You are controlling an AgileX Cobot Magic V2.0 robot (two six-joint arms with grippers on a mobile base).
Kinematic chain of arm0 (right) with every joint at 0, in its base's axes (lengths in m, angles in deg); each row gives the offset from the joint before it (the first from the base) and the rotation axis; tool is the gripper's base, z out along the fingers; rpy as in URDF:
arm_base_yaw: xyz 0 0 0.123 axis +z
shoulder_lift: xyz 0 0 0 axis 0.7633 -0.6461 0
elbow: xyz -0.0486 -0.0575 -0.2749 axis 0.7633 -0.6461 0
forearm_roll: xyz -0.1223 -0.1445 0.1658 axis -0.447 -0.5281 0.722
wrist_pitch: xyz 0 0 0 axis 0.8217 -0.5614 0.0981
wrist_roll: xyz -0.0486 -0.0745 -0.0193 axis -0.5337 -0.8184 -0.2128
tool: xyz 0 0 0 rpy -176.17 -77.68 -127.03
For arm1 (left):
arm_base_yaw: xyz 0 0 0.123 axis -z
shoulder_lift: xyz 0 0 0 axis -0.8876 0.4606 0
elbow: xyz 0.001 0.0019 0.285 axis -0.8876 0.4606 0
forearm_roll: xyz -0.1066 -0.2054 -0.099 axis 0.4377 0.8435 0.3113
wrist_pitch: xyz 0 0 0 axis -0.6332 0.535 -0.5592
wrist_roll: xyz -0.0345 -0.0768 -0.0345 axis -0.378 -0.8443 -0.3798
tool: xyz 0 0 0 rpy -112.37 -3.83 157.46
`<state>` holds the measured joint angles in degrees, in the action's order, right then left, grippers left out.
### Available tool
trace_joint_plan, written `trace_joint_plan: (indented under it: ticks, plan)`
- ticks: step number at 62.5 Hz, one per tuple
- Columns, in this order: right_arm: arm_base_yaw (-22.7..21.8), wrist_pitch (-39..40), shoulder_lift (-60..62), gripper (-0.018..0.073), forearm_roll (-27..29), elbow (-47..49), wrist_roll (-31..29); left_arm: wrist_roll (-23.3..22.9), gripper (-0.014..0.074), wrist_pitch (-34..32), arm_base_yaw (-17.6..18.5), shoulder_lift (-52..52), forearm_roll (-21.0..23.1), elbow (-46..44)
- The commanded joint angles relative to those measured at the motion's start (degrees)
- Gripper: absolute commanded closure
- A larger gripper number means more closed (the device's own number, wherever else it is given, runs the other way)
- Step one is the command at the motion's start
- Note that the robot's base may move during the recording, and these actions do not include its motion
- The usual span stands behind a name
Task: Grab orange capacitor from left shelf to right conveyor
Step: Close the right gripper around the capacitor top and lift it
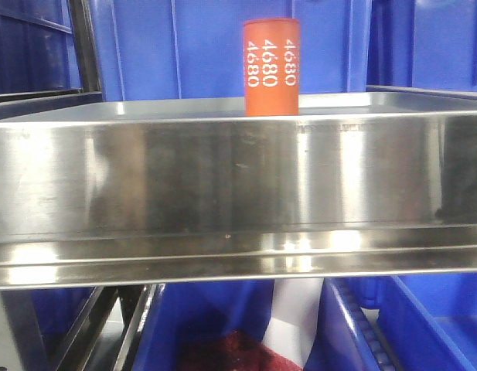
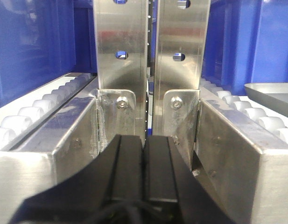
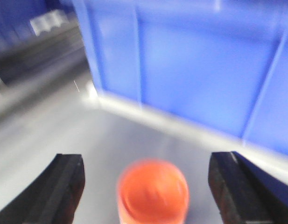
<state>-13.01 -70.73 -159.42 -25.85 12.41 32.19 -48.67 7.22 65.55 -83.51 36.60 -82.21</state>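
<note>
The capacitor (image 1: 271, 68) stood upright on the shelf (image 1: 223, 178), toward the back and a little right of the middle, its lower end hidden behind the tall shiny front lip, with white "4680" running down its side. Blue bins (image 1: 145, 46) rose behind it. In the blurred right wrist view, the right gripper (image 3: 148, 177) was spread wide, one black finger (image 3: 64, 186) on either side of the capacitor (image 3: 153, 189); its flat top sat between them, apart from both. A blue bin wall (image 3: 204, 70) stood just behind. The left gripper (image 2: 144, 144) had its fingers pressed together with nothing between them, pointing at two steel uprights (image 2: 120, 56) flanked by rows of white rollers (image 2: 31, 114).
</note>
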Motion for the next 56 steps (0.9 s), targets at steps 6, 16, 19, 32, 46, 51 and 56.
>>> trace_joint_plan:
  ticks: [6,16,19,32,46,51,56]
  plan:
    - [0.1,1.9,-1.3,-0.0076,-0.4,2.3,0.0,0.0,0.0722,-5.1,0.0,-0.5,0.2,1.2]
    - [0.1,1.1,-4.6,-0.0074,-0.3,2.3,0.0,0.0,0.0722,-5.1,0.0,-0.5,0.2,1.2]
    - [0.1,-0.1,-5.3,-0.0057,-0.3,2.3,0.0,0.0,0.0722,-5.1,0.0,-0.5,0.2,1.2]
    - [0.1,-4.5,-5.2,0.0538,1.3,2.3,0.2,0.0,0.0722,-5.1,0.0,-0.5,0.2,1.2]
    - [0.1,-6.2,-0.7,0.0510,2.3,2.3,0.2,0.0,0.0722,-5.1,0.0,-0.5,0.2,1.2]
    - [0.1,-8.2,3.1,0.0510,2.3,2.3,0.2,0.0,0.0722,-5.1,0.0,-0.5,0.2,1.2]
    - [0.1,-10.9,7.2,0.0509,1.6,2.3,0.1,0.0,0.0722,-5.1,0.0,-0.5,0.2,1.2]
